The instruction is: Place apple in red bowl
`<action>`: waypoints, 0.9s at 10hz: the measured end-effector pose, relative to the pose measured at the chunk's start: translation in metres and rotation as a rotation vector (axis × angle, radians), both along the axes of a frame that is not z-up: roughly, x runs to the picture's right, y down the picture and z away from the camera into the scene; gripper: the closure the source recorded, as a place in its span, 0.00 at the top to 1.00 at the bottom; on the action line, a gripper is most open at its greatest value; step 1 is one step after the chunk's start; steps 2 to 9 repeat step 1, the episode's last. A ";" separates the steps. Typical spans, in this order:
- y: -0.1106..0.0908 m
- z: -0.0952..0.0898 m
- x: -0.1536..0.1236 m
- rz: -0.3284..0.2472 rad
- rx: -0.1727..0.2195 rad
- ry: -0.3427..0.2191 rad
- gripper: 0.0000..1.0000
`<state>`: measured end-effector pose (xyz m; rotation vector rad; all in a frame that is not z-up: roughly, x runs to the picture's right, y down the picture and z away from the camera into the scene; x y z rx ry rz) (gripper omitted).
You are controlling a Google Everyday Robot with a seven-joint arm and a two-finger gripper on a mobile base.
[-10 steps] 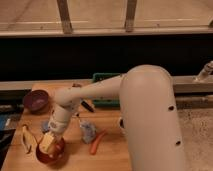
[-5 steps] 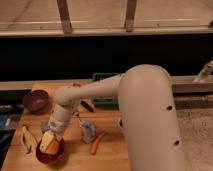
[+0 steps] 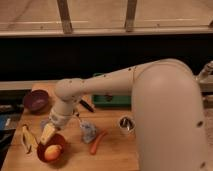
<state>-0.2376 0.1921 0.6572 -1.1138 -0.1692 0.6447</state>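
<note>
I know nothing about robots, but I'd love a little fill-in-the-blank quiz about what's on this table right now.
1. The apple lies inside the ____ bowl.
2. The tool hangs just above that bowl's ____ rim.
3. The long orange vegetable right of the bowl is a ____.
4. The purple bowl sits near the table's far ____ corner.

Missing words: red; far; carrot; left
</note>
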 end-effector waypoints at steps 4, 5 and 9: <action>-0.022 -0.004 0.013 0.038 0.063 0.043 0.68; -0.022 -0.004 0.013 0.038 0.063 0.043 0.68; -0.022 -0.004 0.013 0.038 0.063 0.043 0.68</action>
